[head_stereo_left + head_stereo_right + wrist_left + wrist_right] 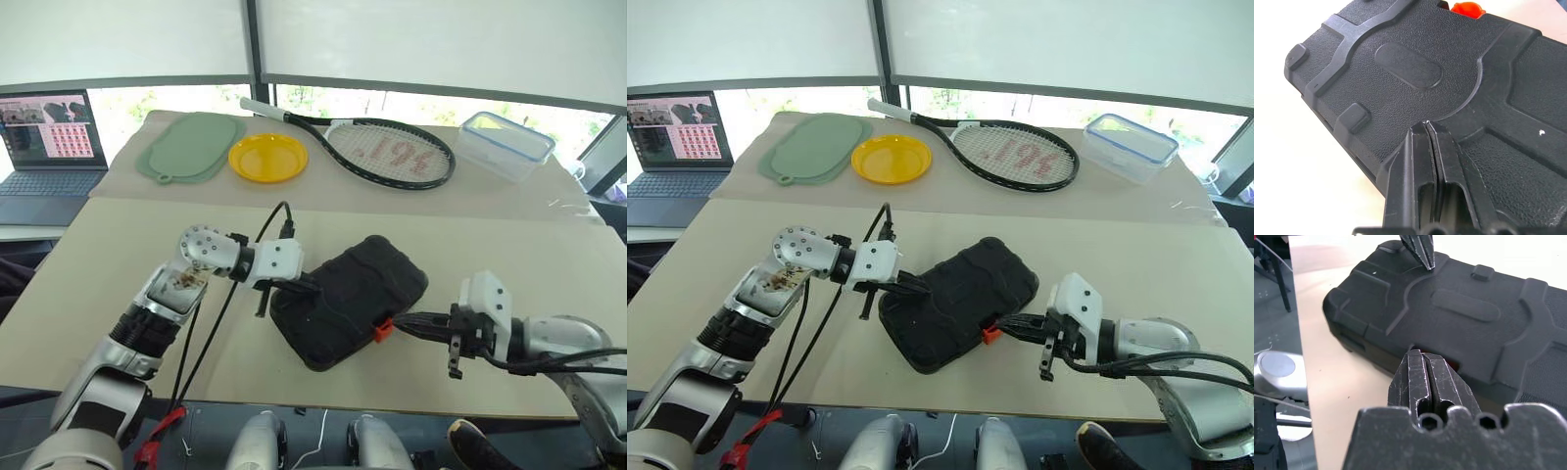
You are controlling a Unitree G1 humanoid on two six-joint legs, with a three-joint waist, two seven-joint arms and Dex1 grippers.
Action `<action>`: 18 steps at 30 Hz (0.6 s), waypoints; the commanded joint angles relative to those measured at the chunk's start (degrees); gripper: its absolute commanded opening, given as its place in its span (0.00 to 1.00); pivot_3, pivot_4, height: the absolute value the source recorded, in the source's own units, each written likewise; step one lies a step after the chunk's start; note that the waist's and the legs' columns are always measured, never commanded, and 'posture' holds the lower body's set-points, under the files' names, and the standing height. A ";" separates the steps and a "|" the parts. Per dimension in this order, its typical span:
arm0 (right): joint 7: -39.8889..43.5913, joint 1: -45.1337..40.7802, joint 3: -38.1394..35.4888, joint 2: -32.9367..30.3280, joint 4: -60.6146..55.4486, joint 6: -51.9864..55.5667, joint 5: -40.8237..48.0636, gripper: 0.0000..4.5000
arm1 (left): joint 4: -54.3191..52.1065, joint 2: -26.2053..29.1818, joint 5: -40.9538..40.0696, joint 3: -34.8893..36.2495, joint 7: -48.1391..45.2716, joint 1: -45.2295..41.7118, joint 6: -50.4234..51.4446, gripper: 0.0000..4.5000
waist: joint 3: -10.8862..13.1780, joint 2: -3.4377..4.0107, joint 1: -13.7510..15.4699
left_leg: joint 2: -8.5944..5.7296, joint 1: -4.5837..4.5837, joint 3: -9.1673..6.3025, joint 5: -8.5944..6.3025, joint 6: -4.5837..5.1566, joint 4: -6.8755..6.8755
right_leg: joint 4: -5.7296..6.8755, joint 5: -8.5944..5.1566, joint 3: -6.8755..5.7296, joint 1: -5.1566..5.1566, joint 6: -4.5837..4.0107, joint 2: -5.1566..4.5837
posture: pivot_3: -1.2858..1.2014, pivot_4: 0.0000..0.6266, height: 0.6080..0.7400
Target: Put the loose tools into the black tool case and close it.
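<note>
While the black tool case [350,300] lies shut on the tan desk [118,264], set at a slant near the front edge, both arms are at it from opposite sides. Lid down, moulded ribs and an oval recess on top; small orange latch [383,330] on the edge that faces the right arm.

Left gripper [312,290]: jaws closed, empty, the two black fingers pressed flat together. Tip rests on the lid near the case's left end; the left wrist view shows the tip right against the textured plastic.

Right gripper [404,323]: jaws closed, nothing between them. It points at the latch side of the case, tip just beside the orange latch. In the right wrist view the tip sits against the case's side wall below the lid edge, a little orange showing just past it; whether it actually touches the latch I cannot tell. The same view shows the left gripper's tip on the far part of the lid.

Back of the desk, well apart from the case: a green mat [191,147], a yellow plate [267,157] beside it, a tennis racket [390,153] lying flat, and a clear box with a blue-rimmed lid [506,145] at the far right. An open laptop [44,157] sits off the desk's left end.
</note>
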 commanded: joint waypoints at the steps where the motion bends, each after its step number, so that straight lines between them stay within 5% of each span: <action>1: 1.00 1.48 -1.43 -1.00 -1.49 -0.79 0.46 0.00 | 2.58 0.66 3.53 -2.08 -0.16 1.07 0.57 0.02 | 0.00 0.00 -0.02 | 0.00 0.00 0.00 0.00 0.00 0.00 | 0.00 0.00 0.00 0.00 0.00 0.00 | 0.52 0.24 0.99; 18: -2.28 -1.82 4.88 1.39 2.47 -0.86 -4.72 0.00 | 2.22 0.32 3.55 -2.14 0.13 1.00 0.97 0.02 | 0.00 0.00 -0.11 | 0.01 0.01 0.00 0.00 0.00 -0.04 | 0.00 0.00 0.00 -0.02 0.01 0.01 | 0.52 0.24 0.99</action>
